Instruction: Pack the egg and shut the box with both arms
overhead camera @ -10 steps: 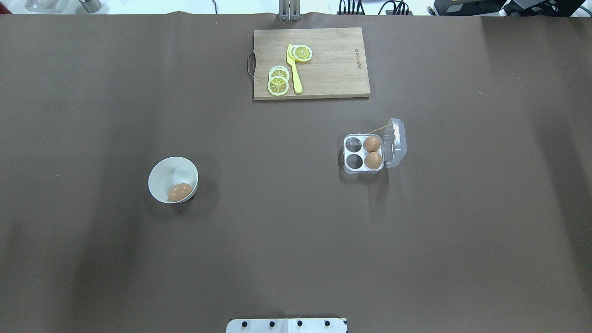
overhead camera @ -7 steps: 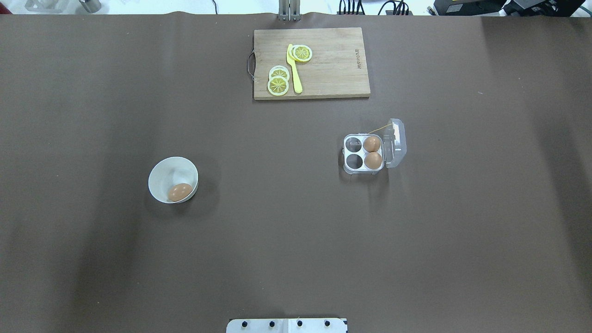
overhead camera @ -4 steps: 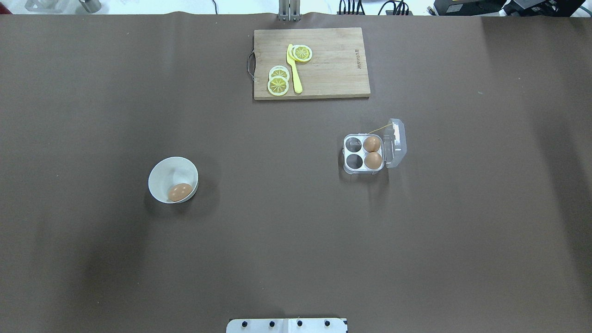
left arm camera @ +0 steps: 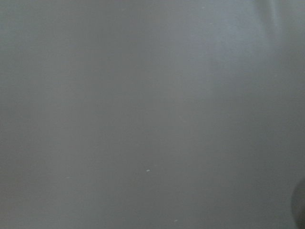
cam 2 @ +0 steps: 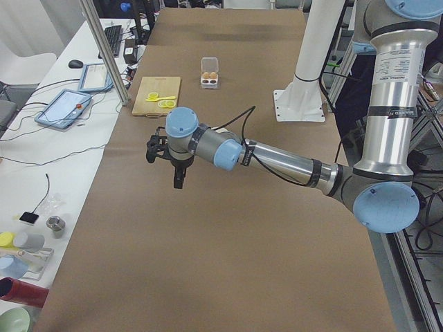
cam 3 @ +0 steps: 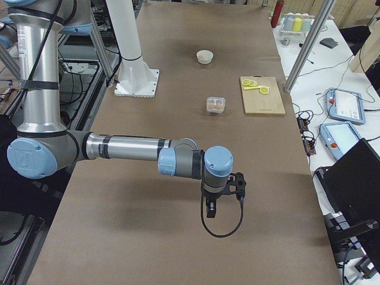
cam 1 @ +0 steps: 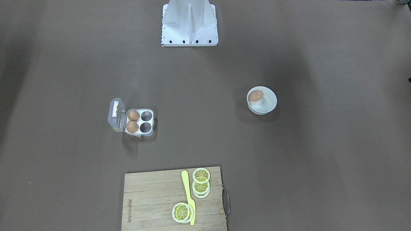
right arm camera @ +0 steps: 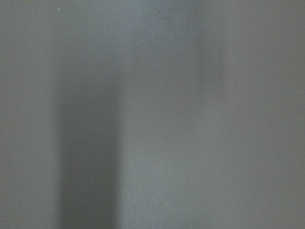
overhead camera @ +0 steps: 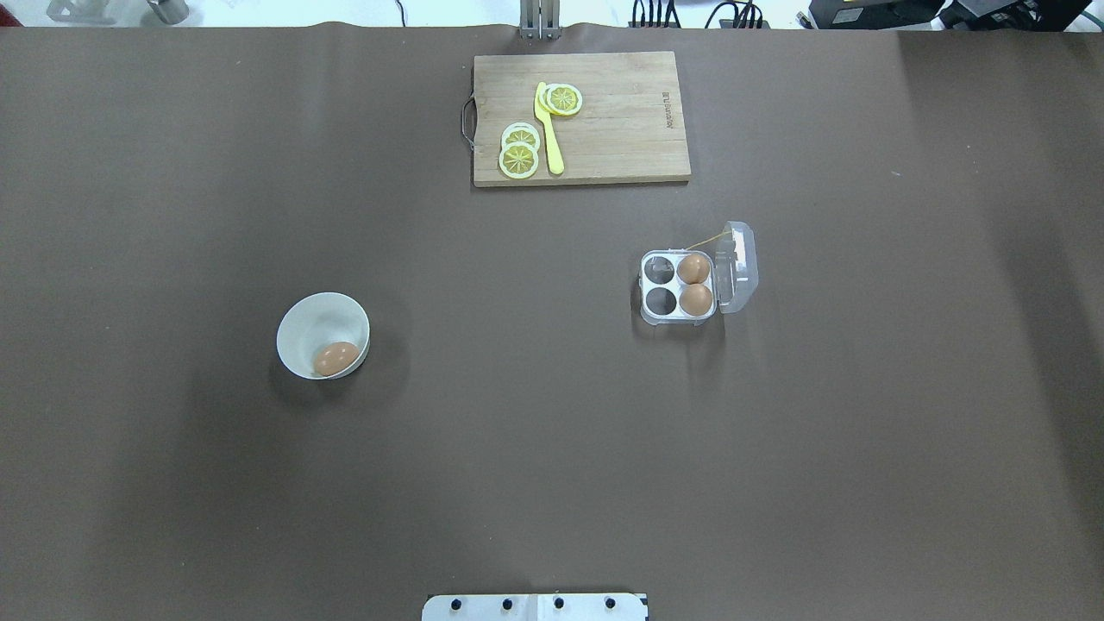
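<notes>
The small, smooth, light-brown hen's egg (overhead camera: 335, 358) lies on its side in the round white bowl (overhead camera: 315, 326), against the wall nearest the robot, on the robot's left half of the brown-covered bench (overhead camera: 517, 414). Its shell is evenly tan with a soft matte sheen.

Well apart from it, on the right half, sits the small clear plastic four-cell egg box (overhead camera: 644, 286). Its hinged clear lid (overhead camera: 743, 274) stands open on the side away from the bowl and carries a white label. A thin yellow string (overhead camera: 709, 239) runs from the lid's far corner. Two matching brown eggs (overhead camera: 693, 269) fill the pair of cells next to the lid.

The left claw (cam 2: 176, 181) and the right claw (cam 3: 209, 211) each hang over bare bench near opposite ends. They show only in the side views, so I cannot tell how wide either one stands.
</notes>
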You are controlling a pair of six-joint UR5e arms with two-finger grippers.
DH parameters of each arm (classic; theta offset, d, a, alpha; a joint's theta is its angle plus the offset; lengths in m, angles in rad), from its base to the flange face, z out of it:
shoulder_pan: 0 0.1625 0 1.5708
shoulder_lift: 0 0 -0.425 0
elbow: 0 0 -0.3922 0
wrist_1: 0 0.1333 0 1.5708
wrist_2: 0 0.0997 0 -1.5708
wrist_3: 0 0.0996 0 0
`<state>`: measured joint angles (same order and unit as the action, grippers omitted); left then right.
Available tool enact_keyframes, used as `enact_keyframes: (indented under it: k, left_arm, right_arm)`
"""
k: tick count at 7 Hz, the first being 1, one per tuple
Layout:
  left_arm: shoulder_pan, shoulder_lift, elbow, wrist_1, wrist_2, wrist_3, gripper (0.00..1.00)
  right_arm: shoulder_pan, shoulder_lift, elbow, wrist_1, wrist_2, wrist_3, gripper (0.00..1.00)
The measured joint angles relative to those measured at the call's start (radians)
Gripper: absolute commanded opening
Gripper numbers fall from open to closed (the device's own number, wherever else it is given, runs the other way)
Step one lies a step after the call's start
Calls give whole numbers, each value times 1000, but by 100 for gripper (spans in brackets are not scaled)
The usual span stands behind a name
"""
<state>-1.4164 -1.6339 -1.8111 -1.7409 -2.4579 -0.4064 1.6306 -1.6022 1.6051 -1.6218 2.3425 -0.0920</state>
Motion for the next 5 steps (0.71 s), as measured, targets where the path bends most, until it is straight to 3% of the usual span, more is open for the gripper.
enact_keyframes:
  k: [3, 5]
  left_arm:
    - [133, -124, -3, -3, 9, -158, 98]
    - [235, -199, -3, -3, 66, -225, 98]
  right_arm:
    - [1, -1, -1, -2, 2, 0, 100]
    - [1, -1, -1, -1, 3, 0, 100]
